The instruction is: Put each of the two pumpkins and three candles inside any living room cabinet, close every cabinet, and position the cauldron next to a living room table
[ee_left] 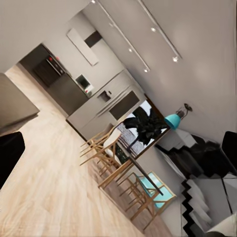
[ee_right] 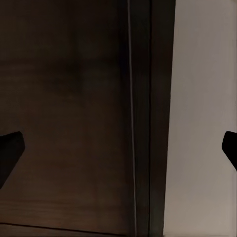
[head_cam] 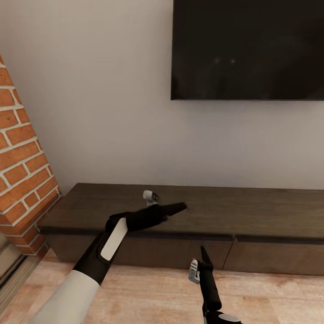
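Note:
A long, low, dark brown cabinet [head_cam: 252,211] stands against the wall, and its flat drawer fronts [head_cam: 274,257] look shut. My left gripper [head_cam: 176,208] reaches over the cabinet top, pointing right. In the left wrist view its fingers [ee_left: 10,153] are spread wide with nothing between them. My right gripper [head_cam: 204,254] points up in front of the drawer fronts, open and empty [ee_right: 118,148], facing the dark wood and the wall. The pumpkins, candles, cauldron and table are out of view.
A black TV [head_cam: 247,49] hangs on the wall above the cabinet. A brick wall [head_cam: 22,171] closes off the left side. Wooden floor [head_cam: 148,292] lies in front. The left wrist view looks across to wooden dining chairs [ee_left: 113,158] and a kitchen [ee_left: 64,84].

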Tool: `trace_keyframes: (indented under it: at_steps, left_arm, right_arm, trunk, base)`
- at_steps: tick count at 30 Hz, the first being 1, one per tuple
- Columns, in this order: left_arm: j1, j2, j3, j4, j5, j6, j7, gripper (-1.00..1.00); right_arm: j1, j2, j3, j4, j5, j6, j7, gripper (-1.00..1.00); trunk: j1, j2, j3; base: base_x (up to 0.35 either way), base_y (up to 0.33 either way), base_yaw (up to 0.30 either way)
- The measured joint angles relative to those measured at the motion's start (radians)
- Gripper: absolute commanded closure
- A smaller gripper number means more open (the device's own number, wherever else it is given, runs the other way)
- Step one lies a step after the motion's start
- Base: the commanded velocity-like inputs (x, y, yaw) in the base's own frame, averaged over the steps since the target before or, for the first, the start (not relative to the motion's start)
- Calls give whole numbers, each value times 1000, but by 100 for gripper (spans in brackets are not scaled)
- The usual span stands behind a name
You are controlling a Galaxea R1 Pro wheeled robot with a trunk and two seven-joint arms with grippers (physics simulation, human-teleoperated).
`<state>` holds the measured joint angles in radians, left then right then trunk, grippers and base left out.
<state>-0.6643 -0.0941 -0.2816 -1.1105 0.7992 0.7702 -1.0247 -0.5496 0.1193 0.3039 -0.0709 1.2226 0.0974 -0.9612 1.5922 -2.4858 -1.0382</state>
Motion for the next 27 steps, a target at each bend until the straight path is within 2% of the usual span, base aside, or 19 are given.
trace_keyframes:
  at_steps: [10, 14, 15, 27]
  left_arm:
    - [0, 0, 56, -56, 59, 0, 0, -100]
    - [0, 0, 58, -60, 82, 0, 0, -100]
    - [0, 0, 58, -60, 176, 0, 0, -100]
    - [0, 0, 58, -60, 178, 0, -1, -100]
  right_arm:
    - [-13, 8, 0, -11, 3, 52, 54, -100]
    - [-36, 11, 0, -11, 1, 74, 76, -100]
    - [-42, 12, 0, -10, 0, 77, 92, -100]
    - [-75, 10, 0, -12, 0, 55, 96, -100]
  trunk:
    - [0, 0, 0]
    - [0, 0, 0]
    - [0, 0, 0]
    - [0, 0, 0]
  base:
    - [0, 0, 0]
    - [0, 0, 0]
    - [0, 0, 0]
    - [0, 0, 0]
